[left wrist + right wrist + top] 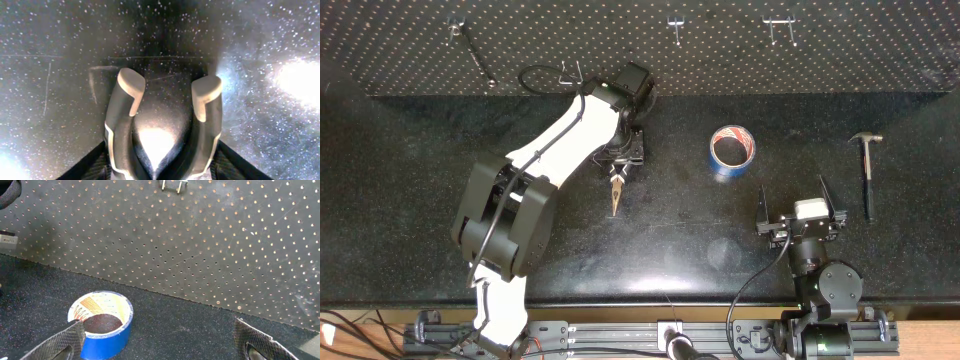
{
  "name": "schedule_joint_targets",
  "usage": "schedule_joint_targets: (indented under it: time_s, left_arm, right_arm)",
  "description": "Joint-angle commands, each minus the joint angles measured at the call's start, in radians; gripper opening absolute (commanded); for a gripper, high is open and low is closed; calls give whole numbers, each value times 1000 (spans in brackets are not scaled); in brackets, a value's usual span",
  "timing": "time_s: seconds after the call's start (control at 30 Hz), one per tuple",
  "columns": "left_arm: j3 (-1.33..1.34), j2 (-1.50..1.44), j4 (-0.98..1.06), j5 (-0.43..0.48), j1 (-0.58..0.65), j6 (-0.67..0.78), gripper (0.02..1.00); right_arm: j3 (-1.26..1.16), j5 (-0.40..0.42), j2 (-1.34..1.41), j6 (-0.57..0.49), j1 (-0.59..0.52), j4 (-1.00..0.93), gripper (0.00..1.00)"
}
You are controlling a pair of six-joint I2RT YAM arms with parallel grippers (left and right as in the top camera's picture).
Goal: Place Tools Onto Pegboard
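Pliers (617, 192) with tan jaws lie on the black table, between the fingers of my left gripper (620, 160). In the left wrist view that gripper (169, 87) is half closed, close over the tabletop, with the pliers' handles between its fingers (131, 85). A wrench (476, 54) hangs on the pegboard (720, 60) at the far left. A blue tape roll (731, 152) (100, 322) lies flat right of centre. A hammer (866, 175) lies at the far right. My right gripper (793, 190) (160, 335) stands open near the front, facing the tape roll and pegboard (200, 245).
Bare metal hooks (675, 28) (780, 30) (173, 186) stick out of the pegboard's upper part, and another hook (570, 72) sits right beside the left arm's wrist. Cables run along the table's front edge (670, 300).
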Motion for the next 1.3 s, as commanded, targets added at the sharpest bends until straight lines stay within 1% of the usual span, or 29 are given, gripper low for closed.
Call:
schedule_joint_targets:
  time_s: [0.03, 0.07, 0.1, 0.2, 0.23, 0.27, 0.3, 0.4, 0.97, 1.3]
  left_arm:
    - [12, 34, 4, 20, -2, -2, 340]
    - [12, 34, 4, 20, -2, -2, 308]
    - [12, 34, 4, 23, -2, -2, 305]
    - [12, 34, 4, 26, -2, -2, 253]
    - [12, 34, 4, 26, -2, -2, 183]
    - [12, 34, 4, 26, -2, -2, 145]
    - [12, 34, 4, 26, -2, -2, 143]
    - [12, 34, 4, 26, -2, -2, 29]
    - [13, 26, 4, 26, -2, -2, 29]
    - [13, -66, 3, 19, -2, -2, 29]
  right_arm:
    - [-5, 9, -4, -10, 7, -3, 963]
    - [-5, 9, -4, -10, 7, -3, 963]
    - [-5, 9, -4, -10, 7, -3, 963]
    - [-5, 9, -4, -10, 7, -3, 963]
    - [-5, 9, -4, -10, 7, -3, 963]
    - [-5, 9, -4, -10, 6, -3, 963]
    - [-5, 9, -4, -10, 7, -3, 963]
    - [-5, 9, -4, -10, 7, -3, 963]
    - [-5, 9, -4, -10, 7, -3, 963]
    - [-5, 9, -4, -10, 7, -3, 963]
